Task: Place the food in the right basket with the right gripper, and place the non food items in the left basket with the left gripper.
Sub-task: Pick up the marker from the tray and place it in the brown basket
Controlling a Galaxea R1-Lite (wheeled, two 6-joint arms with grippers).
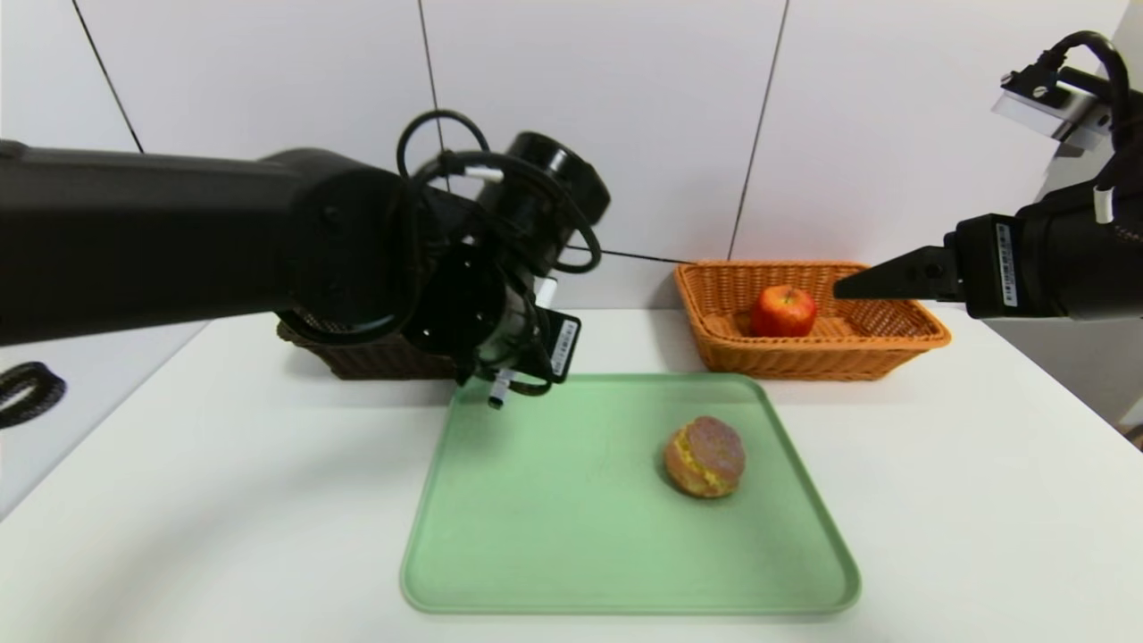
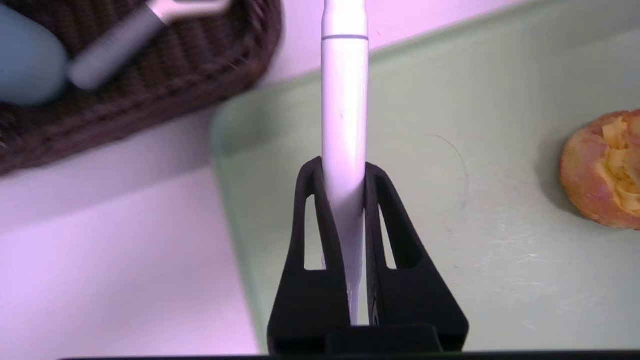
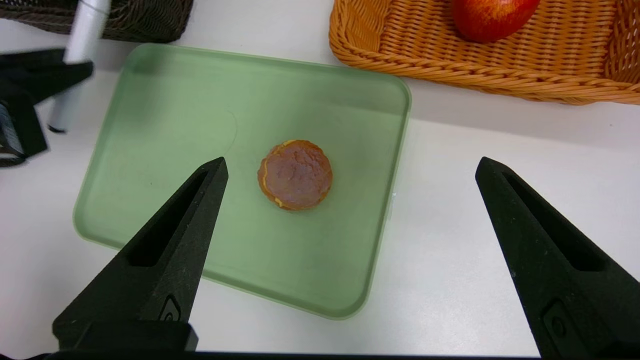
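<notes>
My left gripper is shut on a slim white pen, held above the green tray's far left corner, close to the dark brown left basket. In that basket lie a teal cup and a white peeler. My right gripper hangs open and empty, high above the table in front of the orange right basket, which holds the red apple. The bun sits on the tray's right half.
The green tray lies mid-table in front of both baskets, with only the bun on it. My left arm hides most of the dark basket in the head view. White wall stands close behind the baskets.
</notes>
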